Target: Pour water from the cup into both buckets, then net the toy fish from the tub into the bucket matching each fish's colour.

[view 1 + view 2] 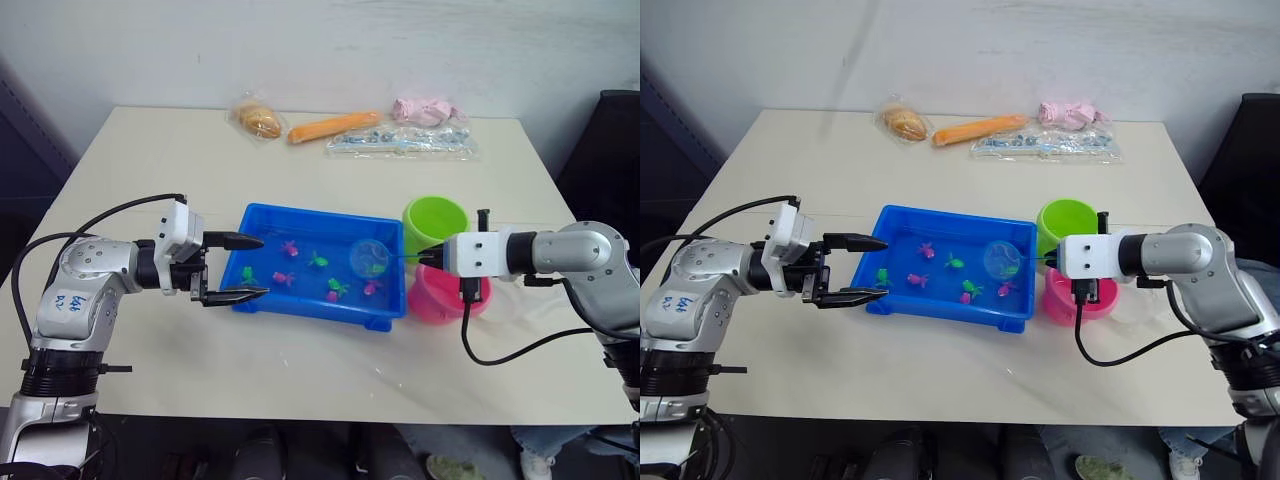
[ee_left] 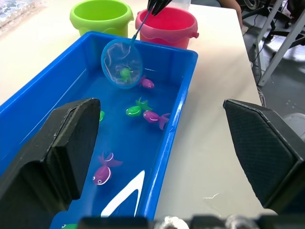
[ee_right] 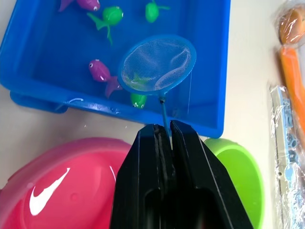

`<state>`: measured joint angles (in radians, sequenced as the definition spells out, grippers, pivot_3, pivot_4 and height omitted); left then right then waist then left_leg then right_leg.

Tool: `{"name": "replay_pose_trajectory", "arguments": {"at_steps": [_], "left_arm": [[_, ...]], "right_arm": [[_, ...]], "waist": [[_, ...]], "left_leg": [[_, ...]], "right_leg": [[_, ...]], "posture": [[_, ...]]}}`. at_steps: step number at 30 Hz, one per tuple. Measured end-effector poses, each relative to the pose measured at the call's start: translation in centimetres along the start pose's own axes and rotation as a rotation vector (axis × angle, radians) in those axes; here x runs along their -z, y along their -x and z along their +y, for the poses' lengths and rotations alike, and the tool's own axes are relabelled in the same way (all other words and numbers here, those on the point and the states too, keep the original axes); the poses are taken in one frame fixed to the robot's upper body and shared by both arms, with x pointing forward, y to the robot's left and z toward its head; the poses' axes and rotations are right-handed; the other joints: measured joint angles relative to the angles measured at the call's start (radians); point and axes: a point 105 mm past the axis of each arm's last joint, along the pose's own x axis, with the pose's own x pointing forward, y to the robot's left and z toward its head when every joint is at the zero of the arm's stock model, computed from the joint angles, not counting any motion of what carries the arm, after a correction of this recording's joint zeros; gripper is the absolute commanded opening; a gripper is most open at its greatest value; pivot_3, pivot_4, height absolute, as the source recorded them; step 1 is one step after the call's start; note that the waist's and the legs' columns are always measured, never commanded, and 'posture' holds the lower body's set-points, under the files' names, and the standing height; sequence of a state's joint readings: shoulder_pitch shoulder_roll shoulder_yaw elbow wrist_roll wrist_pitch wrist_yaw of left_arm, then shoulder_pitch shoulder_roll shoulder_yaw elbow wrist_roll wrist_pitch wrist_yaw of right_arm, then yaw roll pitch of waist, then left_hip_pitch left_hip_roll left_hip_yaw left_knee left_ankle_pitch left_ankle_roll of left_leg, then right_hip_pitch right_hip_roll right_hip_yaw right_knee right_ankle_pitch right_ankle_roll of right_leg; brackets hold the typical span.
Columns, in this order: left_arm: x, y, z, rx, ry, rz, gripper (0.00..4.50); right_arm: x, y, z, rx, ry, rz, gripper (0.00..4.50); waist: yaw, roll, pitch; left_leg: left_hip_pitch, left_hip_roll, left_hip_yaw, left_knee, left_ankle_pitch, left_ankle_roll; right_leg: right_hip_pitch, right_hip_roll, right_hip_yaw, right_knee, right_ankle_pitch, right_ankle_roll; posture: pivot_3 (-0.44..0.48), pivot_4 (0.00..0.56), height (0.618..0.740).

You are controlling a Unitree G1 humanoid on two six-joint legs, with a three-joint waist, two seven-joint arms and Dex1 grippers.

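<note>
The net hangs over the tub, near the end closest to the buckets. A green fish sits below its mesh. The net looks very light, with soft mesh, a thin blue hoop and a skinny stick. The right gripper is pinched tight on the end of that stick, the best place to hold it. The fish looks tiny and wet, so it could slip out if the hoop tips.

Just past the tub's end stand the green bucket and the pink bucket, side by side. More fish float in the tub. At the tub's other end the left gripper waits with fingers spread, holding nothing.
</note>
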<state>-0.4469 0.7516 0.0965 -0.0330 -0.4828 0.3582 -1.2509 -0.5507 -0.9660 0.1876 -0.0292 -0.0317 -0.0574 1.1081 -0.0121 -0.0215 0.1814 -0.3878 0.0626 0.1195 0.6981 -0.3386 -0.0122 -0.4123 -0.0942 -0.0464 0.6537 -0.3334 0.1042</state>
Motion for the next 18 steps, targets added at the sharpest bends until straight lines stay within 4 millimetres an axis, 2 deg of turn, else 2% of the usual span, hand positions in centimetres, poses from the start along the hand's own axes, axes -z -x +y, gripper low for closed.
{"name": "replay_pose_trajectory", "arguments": {"at_steps": [11, 18], "left_arm": [[0.6, -0.2, -0.6, -0.028, 0.01, 0.006, 4.45], [0.3, -0.4, -0.8, -0.033, -0.002, -0.001, 4.45]], "right_arm": [[0.1, -0.5, -0.8, 0.02, 0.023, 0.011, 0.0], [0.5, -1.0, -1.3, 0.021, 0.076, 0.038, 0.0]], "waist": [[-0.016, 0.0, 0.0], [-0.016, 0.0, 0.0]], "left_leg": [[0.0, 0.001, 0.0, 0.0, 0.0, 0.0], [0.0, 0.001, 0.0, 0.0, 0.0, 0.0]], "right_leg": [[0.0, 0.0, 0.0, 0.001, 0.0, 0.0], [0.0, -0.001, 0.001, 0.001, 0.0, 0.0]], "posture": [[0.0, 0.15, 0.74], [0.0, 0.15, 0.74]]}}
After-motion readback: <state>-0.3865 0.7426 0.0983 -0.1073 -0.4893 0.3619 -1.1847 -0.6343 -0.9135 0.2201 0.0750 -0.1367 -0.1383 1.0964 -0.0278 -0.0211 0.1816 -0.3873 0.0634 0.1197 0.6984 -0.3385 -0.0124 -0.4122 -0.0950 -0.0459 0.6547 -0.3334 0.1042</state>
